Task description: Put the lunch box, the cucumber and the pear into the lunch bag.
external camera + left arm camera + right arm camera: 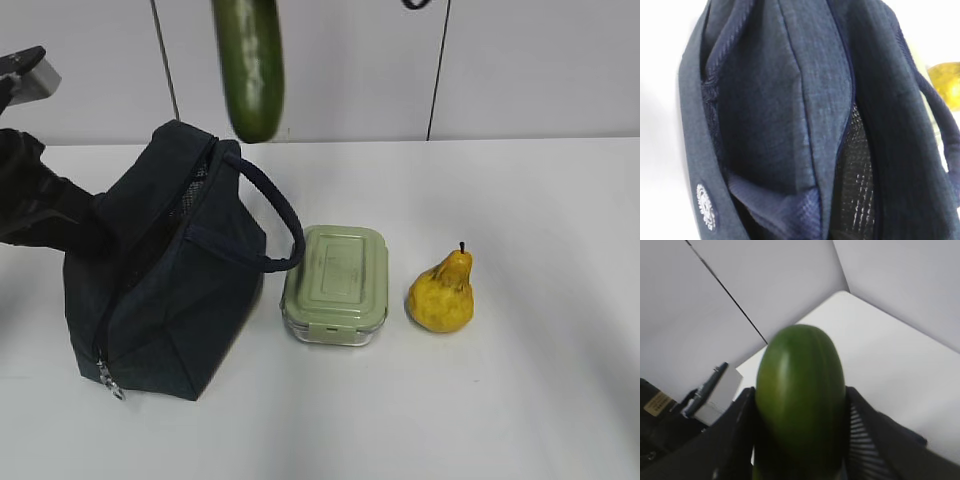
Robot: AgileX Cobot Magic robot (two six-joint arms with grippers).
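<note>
The dark navy lunch bag (165,285) stands at the left with its top zipper open, and its black mesh lining (855,170) shows inside. My left arm (40,205) reaches to the bag's left rim. The left gripper's fingers are hidden in a pinched fold of fabric (790,207). My right gripper (800,407) is shut on the dark green cucumber (249,65), which hangs upright above the bag's opening. In the exterior view this gripper is above the frame. The sage-lidded lunch box (336,283) lies right of the bag. The yellow pear (442,293) stands right of the box.
The white table (520,400) ends at a white panelled wall (520,70) behind. The bag's padded loop handle (280,215) arches toward the lunch box. The zip pull (108,380) hangs at the bag's front corner. A grey part of the left arm (35,75) sits at the upper left.
</note>
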